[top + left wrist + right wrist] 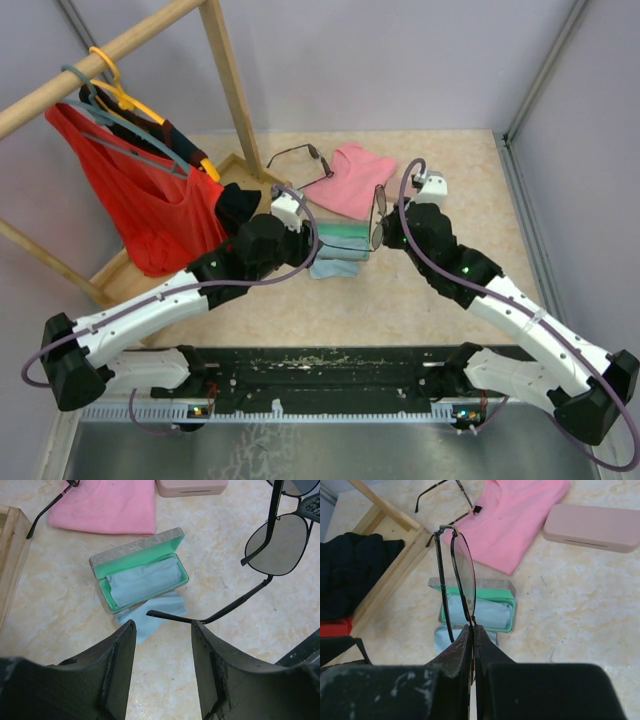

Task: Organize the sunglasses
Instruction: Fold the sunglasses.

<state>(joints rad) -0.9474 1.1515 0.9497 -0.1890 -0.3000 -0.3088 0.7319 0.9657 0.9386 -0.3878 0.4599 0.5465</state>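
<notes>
We are pinching the sunglasses [462,572] by their bridge in our closed right gripper [472,630], the open case [492,592] lying just ahead. Our left gripper [162,630] is hovering wide beside their dangling arm. We are judging them light and bendy: frame, never lens.

Just ahead of the left gripper [162,625] an open grey case [134,547], green-lined, lies on the table [60,630] with a blue cloth [142,580] inside; a second cloth [165,604] lies partly under its near edge. Beyond lie a pink cloth [110,505] and, to its right, a shut pink case [192,486]. Far to the gripper's left, a wooden rack [225,60] carries a red garment [140,200] on hangers [110,85]
</notes>
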